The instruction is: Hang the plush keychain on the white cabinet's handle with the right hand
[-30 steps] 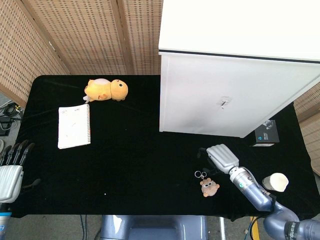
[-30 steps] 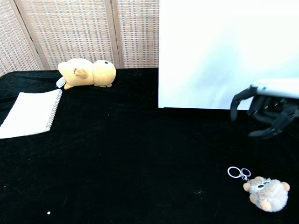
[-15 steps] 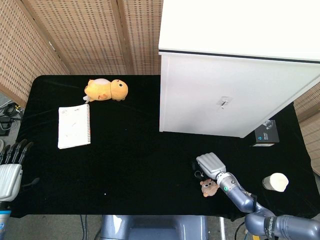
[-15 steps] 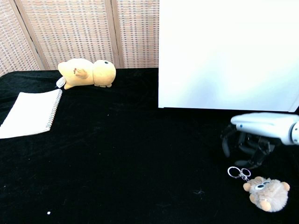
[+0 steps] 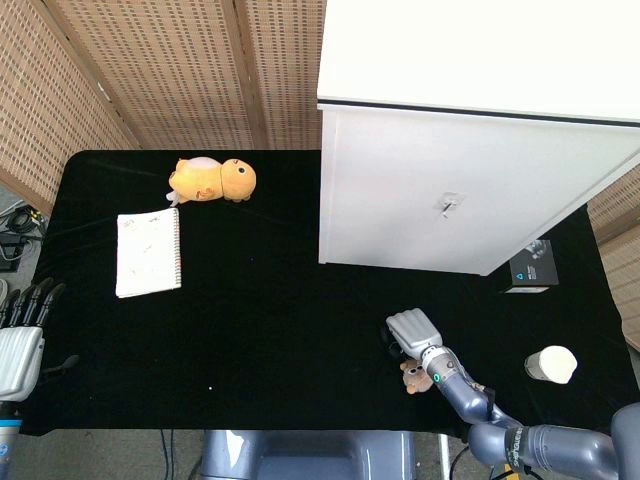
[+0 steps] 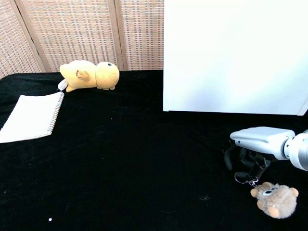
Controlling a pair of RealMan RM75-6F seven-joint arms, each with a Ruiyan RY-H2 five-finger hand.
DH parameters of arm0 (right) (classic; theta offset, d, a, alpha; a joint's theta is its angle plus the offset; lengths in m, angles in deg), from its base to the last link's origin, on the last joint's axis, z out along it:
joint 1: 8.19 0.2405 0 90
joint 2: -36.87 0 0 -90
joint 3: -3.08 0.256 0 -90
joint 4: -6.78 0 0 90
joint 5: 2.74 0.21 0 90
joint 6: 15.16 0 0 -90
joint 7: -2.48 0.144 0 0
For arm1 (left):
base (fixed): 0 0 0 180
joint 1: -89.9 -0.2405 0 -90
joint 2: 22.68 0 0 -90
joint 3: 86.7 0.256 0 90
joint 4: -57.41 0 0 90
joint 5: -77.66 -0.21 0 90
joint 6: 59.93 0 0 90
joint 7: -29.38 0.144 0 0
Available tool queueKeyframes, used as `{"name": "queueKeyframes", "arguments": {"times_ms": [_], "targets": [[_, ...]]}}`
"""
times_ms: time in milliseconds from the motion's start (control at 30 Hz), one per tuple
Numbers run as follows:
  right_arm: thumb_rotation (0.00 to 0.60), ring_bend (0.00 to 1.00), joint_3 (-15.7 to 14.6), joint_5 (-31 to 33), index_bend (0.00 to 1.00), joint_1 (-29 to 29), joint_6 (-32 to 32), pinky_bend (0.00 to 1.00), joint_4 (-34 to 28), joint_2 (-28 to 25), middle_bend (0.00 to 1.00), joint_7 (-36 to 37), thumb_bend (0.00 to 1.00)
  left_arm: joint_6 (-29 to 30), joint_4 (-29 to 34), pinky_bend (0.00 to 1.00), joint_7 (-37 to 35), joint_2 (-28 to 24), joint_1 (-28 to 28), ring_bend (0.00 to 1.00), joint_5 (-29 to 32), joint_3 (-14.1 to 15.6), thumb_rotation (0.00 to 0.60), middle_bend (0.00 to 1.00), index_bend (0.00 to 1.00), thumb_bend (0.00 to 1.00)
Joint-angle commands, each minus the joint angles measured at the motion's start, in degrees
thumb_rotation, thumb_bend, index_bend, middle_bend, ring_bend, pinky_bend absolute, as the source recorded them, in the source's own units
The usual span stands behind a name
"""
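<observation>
Over the last second I have brought the right robot hand [image 6: 255,144] down and toward me, from a hover in front of the white cabinet [image 5: 450,190] to a position low over the bench [image 5: 280,330], directly above the ring end of the plush keychain [image 6: 275,200]. In the chest view its dark fingers [image 6: 243,163] now curl downward onto the metal ring, which was fully exposed half a second ago and is now mostly covered. I cannot tell from either view whether the fingers have actually closed on the ring or only touch it. The plush body lies on the bench just beside and below the hand, on its outer side, and has not shifted, so I judge the keychain is not yet lifted. For the task, this places me at the grasp step; the lift and the carry to the cabinet's handle [image 5: 447,205], which sits well beyond the hand on the cabinet front, remain to be done. The left robot hand [image 5: 22,335] rests at the left edge of the bench with fingers extended and holding nothing, well apart from the work. The bench is covered in black cloth. Far across it from the right hand lie an orange plush toy [image 5: 212,180] and a spiral notebook [image 5: 148,252]; a small dark box [image 5: 530,266] and a pale cup [image 5: 550,363] sit out on its right side. Woven screen panels [image 5: 160,70] close the room behind.
</observation>
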Motion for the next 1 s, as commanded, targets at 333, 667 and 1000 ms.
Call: {"name": "queueKeyframes", "arguments": {"times_ms": [333, 667, 1000], "targets": [[0.600, 0.85, -1.0, -0.1, 0.54, 0.1, -2.8, 1.00, 3.1, 2.6, 0.91, -2.3, 0.57, -0.3, 0.1, 0.00, 0.1, 0.0, 0.2, 0.00, 0.2, 0.2, 0.600, 0.00, 0.00, 0.00], [0.600, 0.85, -0.8, 0.4, 0.55, 0.0, -3.7, 1.00, 3.8, 3.7, 0.91, -2.7, 0.57, -0.4, 0.1, 0.00, 0.1, -0.1, 0.4, 0.00, 0.4, 0.3, 0.600, 0.00, 0.00, 0.00], [0.600, 0.86, -1.8, -0.7, 0.55, -0.4, -5.0, 1.00, 4.4, 4.7, 0.91, -4.2, 0.57, -0.6, 0.3, 0.00, 0.3, -0.2, 0.5, 0.00, 0.4, 0.6, 0.600, 0.00, 0.00, 0.00]]}}
